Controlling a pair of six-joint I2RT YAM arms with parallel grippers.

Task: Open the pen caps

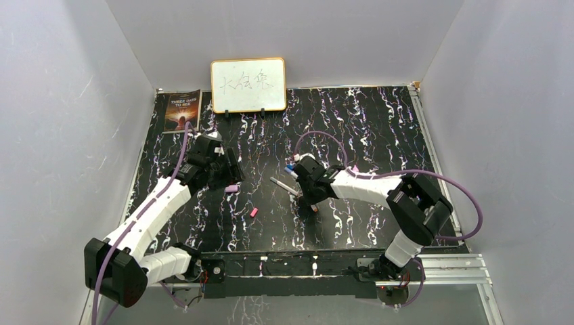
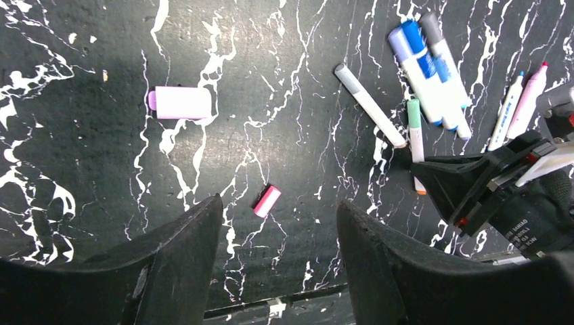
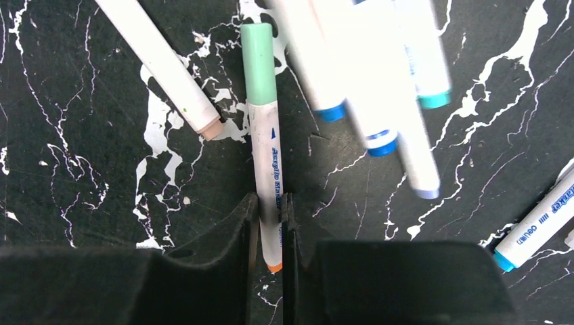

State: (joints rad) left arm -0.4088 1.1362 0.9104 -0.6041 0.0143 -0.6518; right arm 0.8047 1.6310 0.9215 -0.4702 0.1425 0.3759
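My right gripper [image 3: 269, 203] is shut on the lower barrel of a slim white pen [image 3: 271, 162] that has a green cap [image 3: 259, 64] and an orange end; the cap is on the pen. It also shows in the top view [image 1: 306, 198]. Several other white pens [image 3: 379, 88] lie just beside it, and one with a grey cap [image 2: 369, 105] lies to their left. My left gripper [image 2: 279, 223] is open and empty above the table, shown in the top view [image 1: 229, 173]. A small pink cap [image 2: 267, 201] lies loose between its fingers' line of sight, and a larger pale purple eraser [image 2: 181, 103] lies further off.
A small whiteboard [image 1: 248, 84] and a book [image 1: 181, 111] stand at the back of the black marbled table [image 1: 379, 128]. A pink marker and a blue-tipped pen [image 2: 518, 108] lie behind my right gripper. White walls close in both sides.
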